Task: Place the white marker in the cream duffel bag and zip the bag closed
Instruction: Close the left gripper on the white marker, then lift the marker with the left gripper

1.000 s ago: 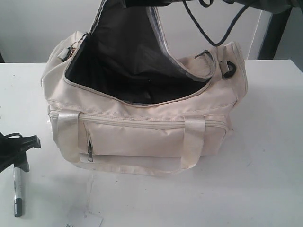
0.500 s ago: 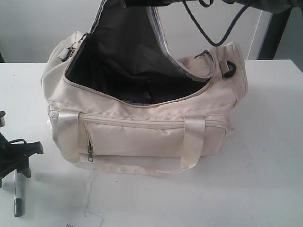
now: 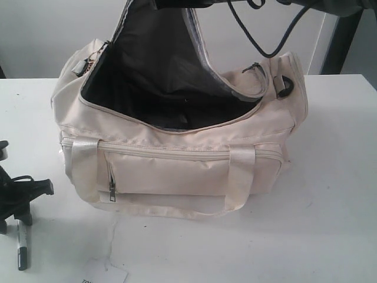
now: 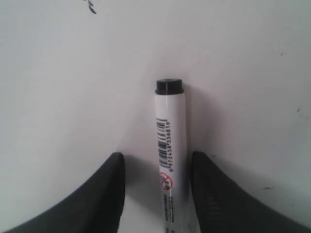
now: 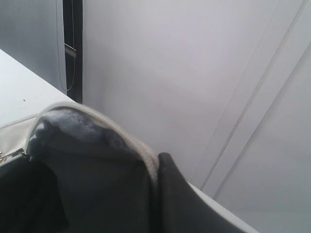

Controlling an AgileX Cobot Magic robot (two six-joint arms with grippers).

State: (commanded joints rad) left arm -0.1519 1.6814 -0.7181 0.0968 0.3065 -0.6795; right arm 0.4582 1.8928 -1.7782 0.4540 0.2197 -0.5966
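Closing on the white marker (image 4: pixel 170 141) is the step in hand. The left gripper (image 4: pixel 158 160) hangs over it with its jaws spread, one on each side of the barrel, neither clearly touching it. Lower until the jaws straddle the barrel's full thickness, then close squarely across it, well back from the black end, so the round barrel cannot roll or squirt out along the counter (image 3: pixel 330 224). The right gripper (image 5: pixel 163 187) has its jaws pressed together on the raised flap of the cream duffel bag (image 3: pixel 177 171), holding the mouth wide; leave that grip undisturbed. The marker lies flat on the counter on the left arm's side, in front of the bag and apart from it. It has a slim white barrel, a black end, a printed barcode and a small red symbol.
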